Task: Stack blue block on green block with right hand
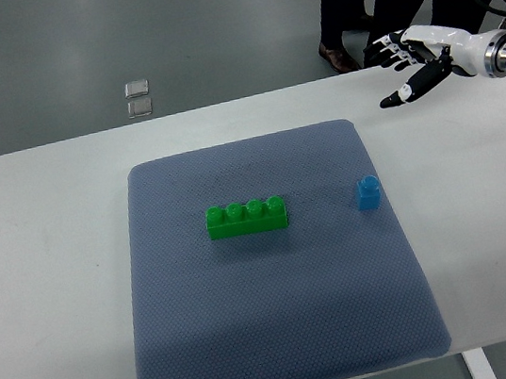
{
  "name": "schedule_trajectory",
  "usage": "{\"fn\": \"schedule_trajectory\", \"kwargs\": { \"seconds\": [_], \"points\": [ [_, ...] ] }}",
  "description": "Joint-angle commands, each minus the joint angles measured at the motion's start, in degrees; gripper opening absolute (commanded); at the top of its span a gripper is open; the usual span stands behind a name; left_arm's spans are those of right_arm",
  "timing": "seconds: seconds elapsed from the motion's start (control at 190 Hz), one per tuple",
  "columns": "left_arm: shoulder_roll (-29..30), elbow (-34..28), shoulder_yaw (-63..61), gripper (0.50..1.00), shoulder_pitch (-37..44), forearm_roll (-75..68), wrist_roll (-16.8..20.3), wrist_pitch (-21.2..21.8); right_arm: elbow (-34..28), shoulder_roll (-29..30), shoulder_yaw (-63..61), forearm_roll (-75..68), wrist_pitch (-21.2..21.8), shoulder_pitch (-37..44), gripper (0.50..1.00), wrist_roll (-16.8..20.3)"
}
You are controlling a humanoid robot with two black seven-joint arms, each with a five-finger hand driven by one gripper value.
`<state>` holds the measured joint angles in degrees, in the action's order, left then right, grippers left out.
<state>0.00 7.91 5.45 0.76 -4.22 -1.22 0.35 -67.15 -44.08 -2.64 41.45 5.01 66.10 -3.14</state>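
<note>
Blue block (368, 192) is seen on the grey mat (286, 347), well below the right hand (410, 61), whose fingers are spread and empty. Green block (247, 217) is set to its left, nothing between.

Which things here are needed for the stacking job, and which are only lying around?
Needed: blue block, green block, right hand, open, above the table's far right.

Only lying around: grey mat, white table, two small clear squares on the floor, a person's legs behind the table.

Green block (247, 217), four studs. Blue block (368, 193), lighter blue stud. Mat (285, 337) grey-blue, fine dotted weave. Table (50, 296) white. Right hand (410, 61) white with black fingers.
</note>
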Motion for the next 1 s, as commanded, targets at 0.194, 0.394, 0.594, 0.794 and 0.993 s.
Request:
{"fn": "schedule_trajectory", "kwargs": {
  "seconds": [0.194, 0.394, 0.594, 0.794, 0.993],
  "points": [
    [0.0, 0.0, 0.0, 1.0, 0.0, 0.0, 0.0, 0.0, -9.1, -3.1, 2.8, 18.3, 5.9, 0.2, 0.897, -1.3],
    [0.0, 0.0, 0.0, 1.0, 0.0, 0.0, 0.0, 0.0, -9.9, -2.1, 3.1, 19.5, 7.6, 2.4, 0.897, 2.3],
    [0.0, 0.0, 0.0, 1.0, -0.1, 0.0, 0.0, 0.0, -10.0, 0.3, 5.5, 19.5, 6.7, 2.4, 0.895, 4.5],
    [0.0, 0.0, 0.0, 1.0, -0.1, 0.0, 0.0, 0.0, -9.1, 2.0, 7.0, 19.7, 3.8, 1.8, 0.885, 5.7],
    [0.0, 0.0, 0.0, 1.0, -0.1, 0.0, 0.0, 0.0, -8.9, 2.4, 7.1, 19.7, 2.5, 0.6, 0.877, 6.0]
  ]
}}
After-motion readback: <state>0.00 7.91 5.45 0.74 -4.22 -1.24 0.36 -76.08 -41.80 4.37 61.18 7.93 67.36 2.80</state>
